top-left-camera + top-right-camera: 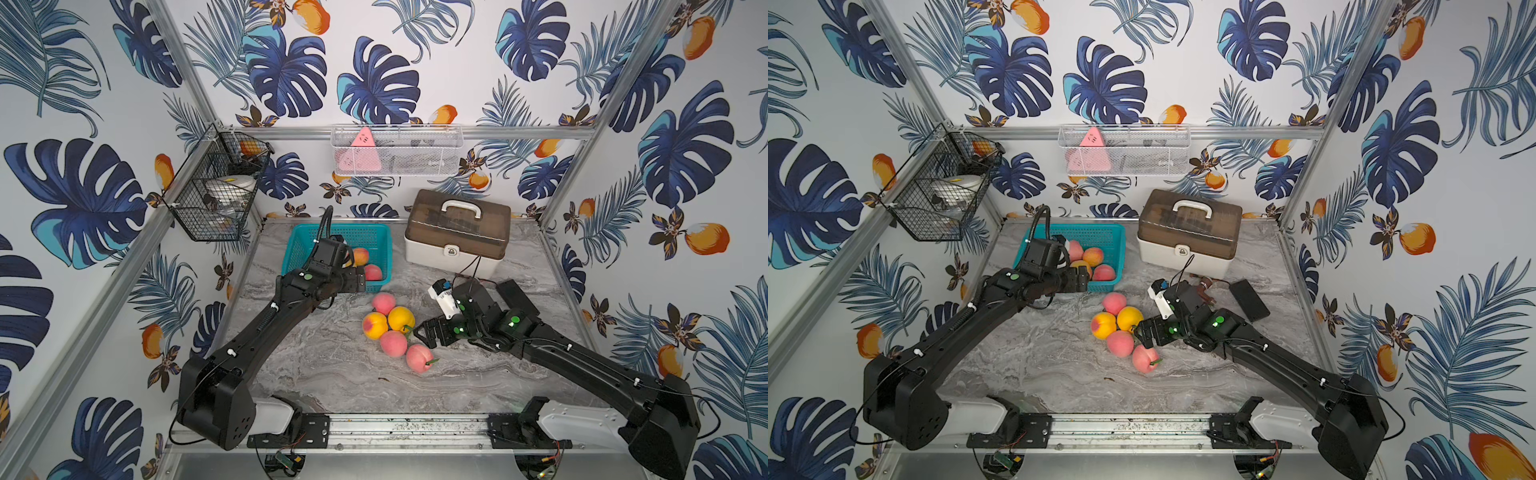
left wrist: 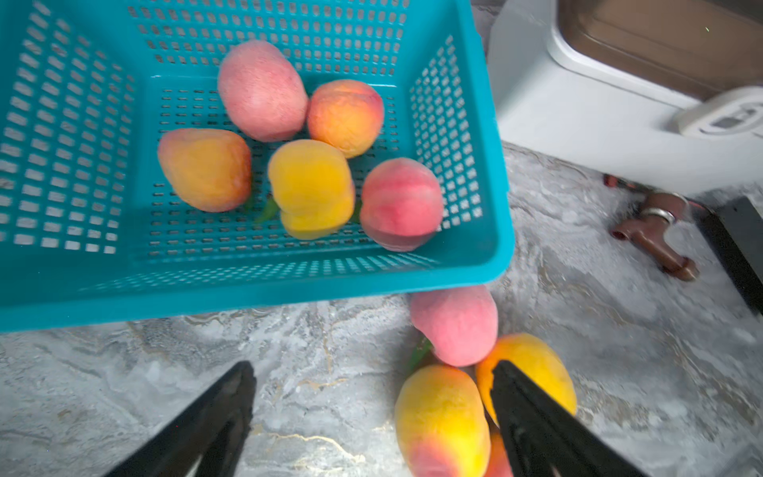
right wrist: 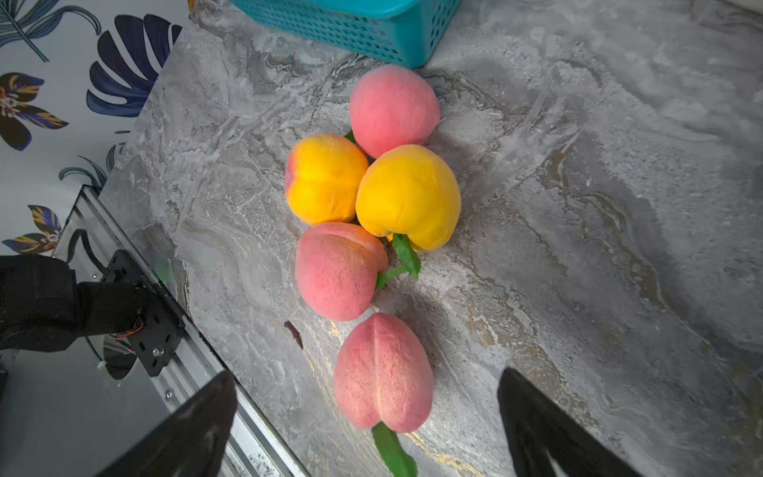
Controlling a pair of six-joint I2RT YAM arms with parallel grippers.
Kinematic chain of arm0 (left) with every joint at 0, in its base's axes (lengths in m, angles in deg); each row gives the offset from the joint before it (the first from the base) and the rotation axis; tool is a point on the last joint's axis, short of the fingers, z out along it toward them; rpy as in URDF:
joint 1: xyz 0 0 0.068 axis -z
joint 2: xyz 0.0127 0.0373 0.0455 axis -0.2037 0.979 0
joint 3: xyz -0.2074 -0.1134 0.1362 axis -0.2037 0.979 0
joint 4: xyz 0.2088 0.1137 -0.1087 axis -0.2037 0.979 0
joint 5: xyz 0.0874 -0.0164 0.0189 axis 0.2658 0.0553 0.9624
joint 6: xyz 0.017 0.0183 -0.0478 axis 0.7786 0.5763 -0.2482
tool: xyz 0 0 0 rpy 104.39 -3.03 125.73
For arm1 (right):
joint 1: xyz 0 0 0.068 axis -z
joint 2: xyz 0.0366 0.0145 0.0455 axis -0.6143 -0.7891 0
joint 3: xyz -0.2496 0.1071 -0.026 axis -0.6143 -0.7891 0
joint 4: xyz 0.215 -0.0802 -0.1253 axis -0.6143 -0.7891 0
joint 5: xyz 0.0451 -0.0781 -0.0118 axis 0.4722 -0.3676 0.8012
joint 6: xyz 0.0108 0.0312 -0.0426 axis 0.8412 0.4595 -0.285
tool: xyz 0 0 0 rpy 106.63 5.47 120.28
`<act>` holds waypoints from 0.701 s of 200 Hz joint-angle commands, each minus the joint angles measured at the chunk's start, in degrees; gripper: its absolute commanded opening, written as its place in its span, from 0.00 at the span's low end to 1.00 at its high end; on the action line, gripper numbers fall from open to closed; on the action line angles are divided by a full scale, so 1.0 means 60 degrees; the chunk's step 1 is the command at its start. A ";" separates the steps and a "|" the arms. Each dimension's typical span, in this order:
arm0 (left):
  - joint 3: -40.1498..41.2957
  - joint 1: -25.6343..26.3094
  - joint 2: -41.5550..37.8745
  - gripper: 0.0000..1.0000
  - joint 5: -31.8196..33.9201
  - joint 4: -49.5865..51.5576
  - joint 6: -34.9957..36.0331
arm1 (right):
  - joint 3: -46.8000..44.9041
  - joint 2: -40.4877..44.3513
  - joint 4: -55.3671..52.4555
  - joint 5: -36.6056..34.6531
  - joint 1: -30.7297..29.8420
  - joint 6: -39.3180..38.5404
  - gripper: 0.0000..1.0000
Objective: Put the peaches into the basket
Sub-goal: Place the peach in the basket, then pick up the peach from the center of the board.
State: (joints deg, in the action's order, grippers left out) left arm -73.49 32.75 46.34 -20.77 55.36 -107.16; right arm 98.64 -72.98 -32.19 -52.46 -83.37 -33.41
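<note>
Hanging with jaws apart and empty, left gripper (image 2: 371,367), basket (image 2: 247,297) holding five peaches (image 2: 311,188) just ahead, right gripper (image 3: 366,376) spread wide, pink peach (image 3: 384,396) just ahead, four more beyond

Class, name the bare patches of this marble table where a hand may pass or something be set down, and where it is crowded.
Bare: the front strip of the table, between the loose peaches and front rail; also between left arm and those peaches. Crowded: around the basket, box and right pincer.
</note>
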 commanded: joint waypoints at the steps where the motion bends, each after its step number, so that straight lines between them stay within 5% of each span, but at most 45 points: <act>1: 0.0192 0.0631 -0.0311 0.99 -0.0362 0.0543 0.0094 | -0.0329 0.0040 0.0179 -0.0272 -0.0147 0.0355 1.00; 63: 0.1071 0.1947 -0.1335 0.99 -0.1007 0.0906 -0.0354 | -0.1018 -0.0240 0.0797 -0.0092 -0.0443 0.0584 1.00; 140: 0.1149 0.2155 -0.1985 0.99 -0.3511 0.2016 0.0229 | -0.1602 -0.0597 0.1461 0.0224 -0.0624 0.0596 1.00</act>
State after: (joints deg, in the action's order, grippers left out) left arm -66.63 45.47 35.46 -36.49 64.65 -107.48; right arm 89.35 -75.75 -26.14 -51.87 -86.96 -29.94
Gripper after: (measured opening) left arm 0.988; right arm 0.998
